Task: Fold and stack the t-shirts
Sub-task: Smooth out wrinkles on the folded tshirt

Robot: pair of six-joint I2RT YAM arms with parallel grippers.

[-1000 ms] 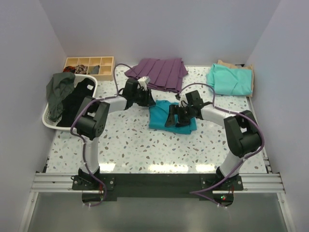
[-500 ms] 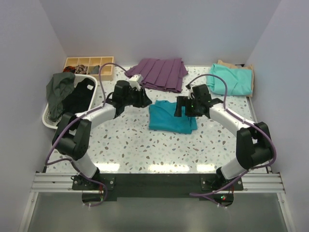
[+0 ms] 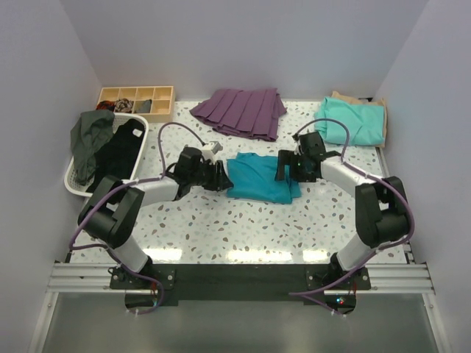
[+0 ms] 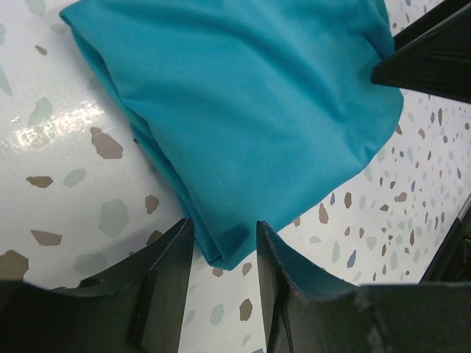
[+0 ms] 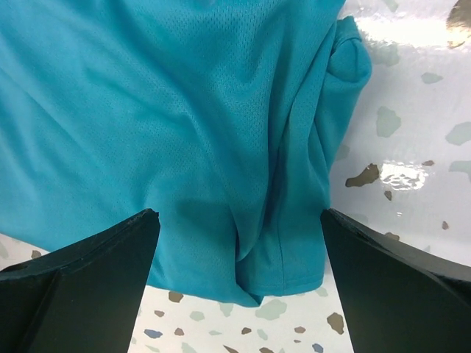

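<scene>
Top view: teal shirt (image 3: 259,178) lies folded into a compact rectangle in the middle of the table (image 3: 221,228). Left gripper (image 3: 221,177) sits low at its left edge, right gripper (image 3: 287,167) low at its right edge. Mint shirt (image 3: 352,122) lies folded in the far right corner on top of the tan shirt (image 3: 343,96), well apart from the teal one. Skirt (image 3: 241,110) lies far centre, nothing on it. Left wrist view: jaws partly apart, a corner of the teal shirt (image 4: 243,103) lying in the gap with table showing either side of it, so not pinched. Right wrist view: jaws spread wide, straddling the shirt's layered edge (image 5: 184,110); no contact visible. Judgement: folding of the teal one looks done, and the step in hand is tidying its edges where it lies. Next move calls for the right gripper to close briefly at the shirt's edge, then both grippers to open, with the shirt left on the table.
</scene>
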